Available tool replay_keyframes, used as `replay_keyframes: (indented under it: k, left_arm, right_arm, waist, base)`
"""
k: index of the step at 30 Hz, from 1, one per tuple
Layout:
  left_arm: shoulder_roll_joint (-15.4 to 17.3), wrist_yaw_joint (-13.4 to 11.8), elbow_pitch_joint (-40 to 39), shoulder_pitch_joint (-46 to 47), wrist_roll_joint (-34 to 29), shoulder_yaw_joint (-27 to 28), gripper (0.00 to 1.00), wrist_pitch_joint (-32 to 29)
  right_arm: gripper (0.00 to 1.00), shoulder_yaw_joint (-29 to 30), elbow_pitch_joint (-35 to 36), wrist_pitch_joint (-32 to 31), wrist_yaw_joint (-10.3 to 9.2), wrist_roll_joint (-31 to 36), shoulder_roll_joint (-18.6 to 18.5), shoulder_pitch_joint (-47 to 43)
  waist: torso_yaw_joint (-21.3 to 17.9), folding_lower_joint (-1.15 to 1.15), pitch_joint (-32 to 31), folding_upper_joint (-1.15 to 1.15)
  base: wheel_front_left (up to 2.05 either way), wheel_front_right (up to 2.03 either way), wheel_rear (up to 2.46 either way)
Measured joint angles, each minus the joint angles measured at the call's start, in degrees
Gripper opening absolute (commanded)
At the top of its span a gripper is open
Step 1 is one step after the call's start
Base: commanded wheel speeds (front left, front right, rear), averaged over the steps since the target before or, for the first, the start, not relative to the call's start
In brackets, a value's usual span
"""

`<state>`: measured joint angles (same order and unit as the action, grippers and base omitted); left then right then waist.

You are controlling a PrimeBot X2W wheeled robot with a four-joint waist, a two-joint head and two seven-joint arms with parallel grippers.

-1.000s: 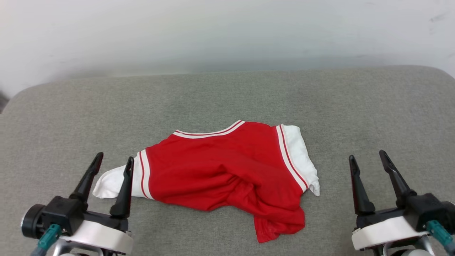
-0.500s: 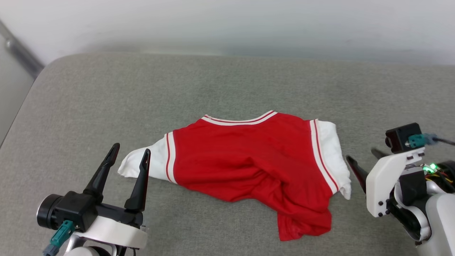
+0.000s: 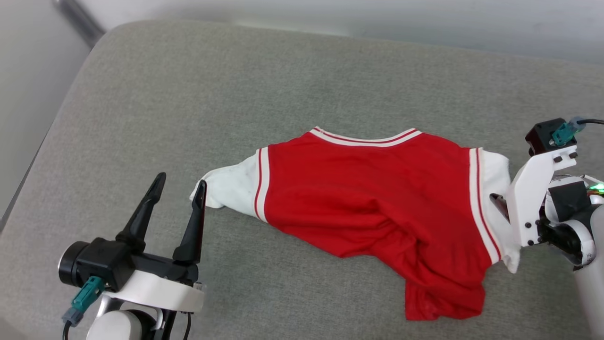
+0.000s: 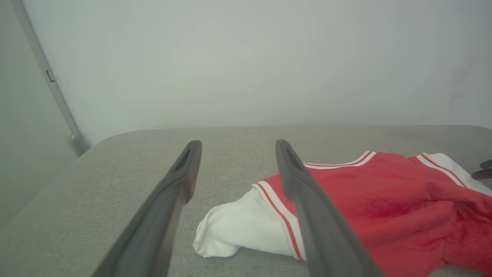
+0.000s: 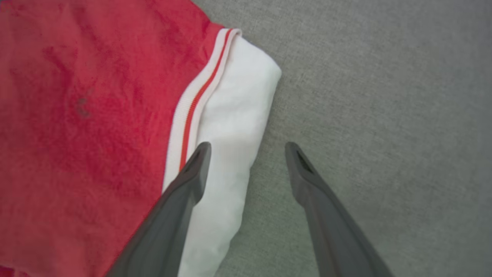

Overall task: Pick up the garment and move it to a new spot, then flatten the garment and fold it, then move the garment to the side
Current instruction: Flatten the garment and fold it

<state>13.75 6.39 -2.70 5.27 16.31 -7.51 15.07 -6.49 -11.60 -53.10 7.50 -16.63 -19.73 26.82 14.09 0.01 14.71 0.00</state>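
The garment (image 3: 373,189), a red jersey with white sleeves and striped trim, lies rumpled on the grey cushion (image 3: 236,85), its lower hem bunched toward me. My left gripper (image 3: 181,186) stands open just left of the white left sleeve (image 3: 231,186), its inner fingertip near the cuff. In the left wrist view that sleeve (image 4: 246,227) lies between and beyond the open fingers of the left gripper (image 4: 236,148). My right gripper (image 5: 248,148) points down, open, straddling the outer edge of the right sleeve (image 5: 234,127); one dark finger (image 3: 500,205) shows over that sleeve (image 3: 495,184).
The cushion's rounded left edge (image 3: 52,127) drops off beside a pale wall with a grey vertical strip (image 4: 50,77). The wall (image 3: 424,19) runs behind the cushion. Bare grey fabric surrounds the garment in front and behind.
The head camera has swung left and down, shifting the whole picture. My right arm has turned over and come down at the right sleeve. The left gripper has edged left relative to the left sleeve.
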Motion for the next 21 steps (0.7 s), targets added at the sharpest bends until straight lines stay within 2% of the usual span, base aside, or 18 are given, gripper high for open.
replay_keyframes:
  k: [7,10,12,13,21]
  left_arm:
    - [-0.15,0.46,1.59,0.75,0.07,1.41,1.0,0.0]
    - [0.75,0.64,4.45,0.84,1.14,0.58,1.0,-1.07]
    - [1.66,0.69,5.94,1.12,2.15,0.01,1.0,-2.18]
    - [2.09,0.74,6.36,1.47,2.79,-0.15,1.0,-2.7]
    - [6.13,1.0,8.38,3.33,7.04,-0.76,1.0,-7.17]
  right_arm:
    - [1.0,-0.07,-5.82,2.01,0.0,1.58,0.83,1.43]
    - [1.0,-0.99,-7.5,2.71,-0.01,1.23,1.0,1.48]
    - [0.27,-1.75,-8.28,3.18,-0.01,0.92,0.9,1.72]
    - [0.0,-2.34,-8.58,3.25,-0.01,0.58,0.82,1.95]
    - [0.0,-5.31,-8.25,5.31,0.04,-2.78,-0.52,2.08]
  waist:
    - [2.2,0.0,2.2,0.0]
    - [2.17,0.0,2.62,0.0]
    - [1.88,0.0,2.73,0.0]
    - [1.64,0.0,2.76,0.0]
    - [-1.3,0.0,2.37,0.0]
  base:
    - [0.0,0.0,0.0]
    - [0.0,0.0,0.0]
    - [0.0,0.0,0.0]
    - [0.0,0.0,0.0]
    - [0.0,0.0,0.0]
